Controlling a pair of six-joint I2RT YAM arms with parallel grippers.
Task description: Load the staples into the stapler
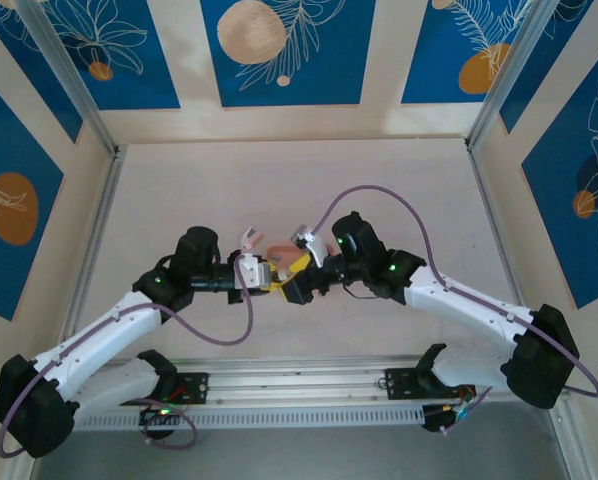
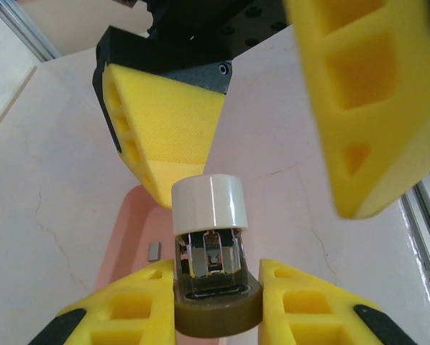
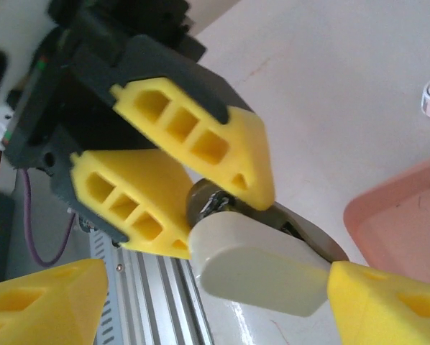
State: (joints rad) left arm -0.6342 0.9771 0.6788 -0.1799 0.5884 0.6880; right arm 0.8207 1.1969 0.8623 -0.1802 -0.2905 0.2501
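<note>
Left gripper (image 2: 215,277): clamped on brown base of stapler (image 2: 209,205); white top up, metal inside exposed.
Right gripper (image 3: 218,277): yellow fingers wide apart, flanking stapler top, one fingertip just beside white end.
Staples (image 2: 154,250): one small grey strip visible, lying on pink tray (image 2: 125,237), near stapler.
Location: mid table (image 1: 279,180), both arms meeting there.
</note>
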